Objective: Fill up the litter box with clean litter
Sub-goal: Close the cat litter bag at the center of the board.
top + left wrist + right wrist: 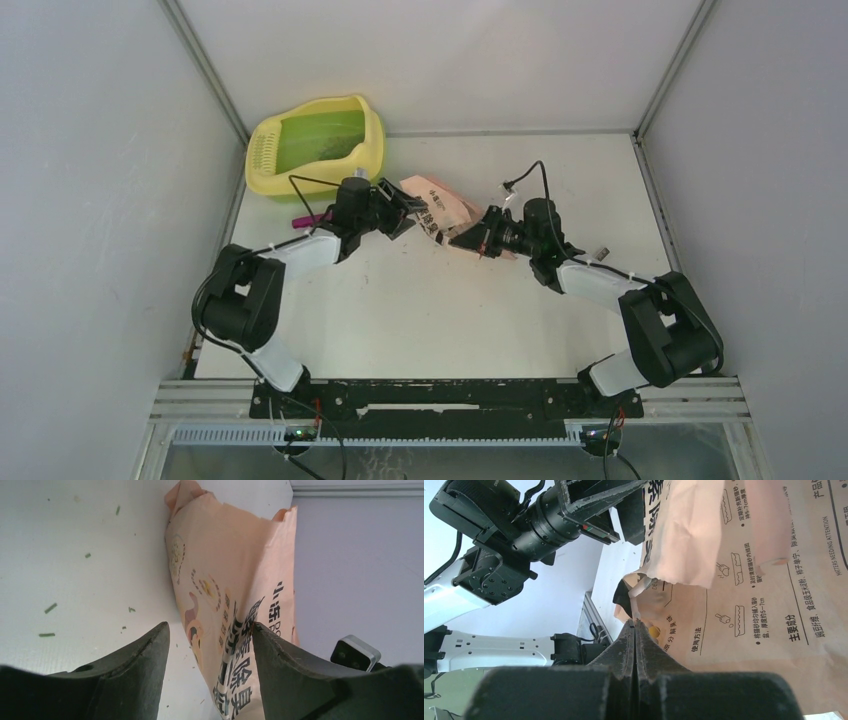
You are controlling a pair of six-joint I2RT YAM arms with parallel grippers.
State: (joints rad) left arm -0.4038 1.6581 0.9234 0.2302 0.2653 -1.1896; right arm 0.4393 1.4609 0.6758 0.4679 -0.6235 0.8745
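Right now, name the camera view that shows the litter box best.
Top external. It shows the whole litter box in the far left corner: yellow rim, green basin, slotted grille. Both wrist views show none of it, mainly the printed bag.

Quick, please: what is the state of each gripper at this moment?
Left gripper: open, one finger on each side of the bag, not closed on it.
Right gripper: closed, pinching a thin edge of the bag.

Left arm (pixel 300 250) jaws spread; right arm (pixel 600 280) jaws seemingly clamped.
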